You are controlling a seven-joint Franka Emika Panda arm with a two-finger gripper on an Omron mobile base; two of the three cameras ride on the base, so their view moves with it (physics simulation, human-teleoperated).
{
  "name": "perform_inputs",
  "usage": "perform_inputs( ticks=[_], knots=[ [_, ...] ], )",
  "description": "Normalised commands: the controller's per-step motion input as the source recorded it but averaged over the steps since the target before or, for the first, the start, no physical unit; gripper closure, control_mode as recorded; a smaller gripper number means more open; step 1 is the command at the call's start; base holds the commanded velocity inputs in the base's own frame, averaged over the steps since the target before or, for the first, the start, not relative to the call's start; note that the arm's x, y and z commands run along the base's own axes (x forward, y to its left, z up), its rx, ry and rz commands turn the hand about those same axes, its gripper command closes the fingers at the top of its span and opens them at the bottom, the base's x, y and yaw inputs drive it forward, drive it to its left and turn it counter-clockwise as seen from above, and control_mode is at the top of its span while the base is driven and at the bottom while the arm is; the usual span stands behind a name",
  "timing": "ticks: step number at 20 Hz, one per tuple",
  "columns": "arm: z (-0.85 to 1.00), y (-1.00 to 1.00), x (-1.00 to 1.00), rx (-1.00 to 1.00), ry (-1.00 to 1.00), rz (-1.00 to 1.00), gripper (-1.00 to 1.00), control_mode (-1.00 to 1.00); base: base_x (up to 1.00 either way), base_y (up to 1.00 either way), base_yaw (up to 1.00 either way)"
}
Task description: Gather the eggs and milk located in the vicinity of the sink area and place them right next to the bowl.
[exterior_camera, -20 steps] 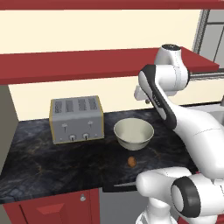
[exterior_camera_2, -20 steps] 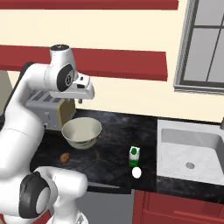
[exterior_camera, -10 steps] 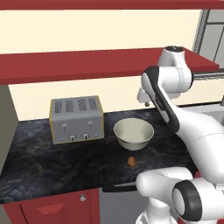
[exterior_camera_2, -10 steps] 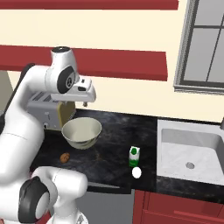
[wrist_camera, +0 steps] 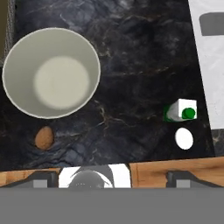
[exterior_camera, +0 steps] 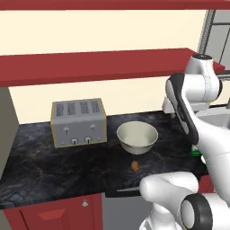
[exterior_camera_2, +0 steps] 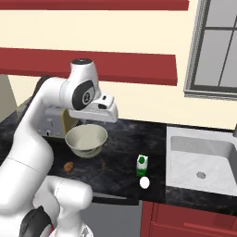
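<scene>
Simulated kitchen with cream walls, a red shelf (exterior_camera: 112, 63) and a window (exterior_camera_2: 217, 46) over on the right. The table (exterior_camera: 40, 168) is dark marble with red cabinets (exterior_camera: 54, 213) underneath

A grey toaster (exterior_camera: 78, 122) sits at the back left of it. Right of the toaster, a bit apart from it, is the off-white bowl (exterior_camera: 137, 137), upright and with nothing in it. The brown egg (exterior_camera: 135, 165) lies on the table just in front of the bowl, close but not touching as far as I can see from above (wrist_camera: 43, 138)

The milk (exterior_camera_2: 142, 165) stands upright well to the right of the bowl, between it and the sink (exterior_camera_2: 203, 155), near the front edge. Green cap on top (wrist_camera: 188, 113). There's also a white egg (exterior_camera_2: 145, 182) right in front of the carton, nearly touching it

The hand (exterior_camera_2: 104, 110) hangs high above the table, roughly over the bowl's right side, pointing down. Its fingers (wrist_camera: 43, 178) stand wide apart at the bottom of the hand view with nothing between them. Both eggs, the milk and the bowl all sit on the table under it, none of them touched by the arm
</scene>
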Motion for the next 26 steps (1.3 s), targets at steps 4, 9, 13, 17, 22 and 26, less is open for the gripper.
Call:
perform_inputs(
  ticks=[4, 9, 13, 17, 22, 26],
  knots=[
    [-0.07, -0.72, -0.24, 0.03, 0.05, -0.06, -1.0, -1.0, 0.0, 0.0, 0.0],
    [-0.2, -0.58, -0.02, 0.0, 0.0, -0.04, -1.0, -1.0, 0.0, 0.0, 0.0],
    [-0.39, -0.68, 0.06, 0.0, 0.01, -0.05, -1.0, -1.0, 0.0, 0.0, 0.0],
    [-0.51, -0.55, 0.17, 0.0, 0.02, -0.05, -1.0, -1.0, 0.0, 0.0, 0.0],
    [-0.33, -0.24, 0.22, 0.0, 0.0, -0.01, -1.0, -1.0, 0.0, 0.0, 0.0],
    [-0.21, -0.01, 0.29, 0.0, 0.0, 0.0, -1.0, -1.0, 0.0, 0.0, 0.0]
  ],
)
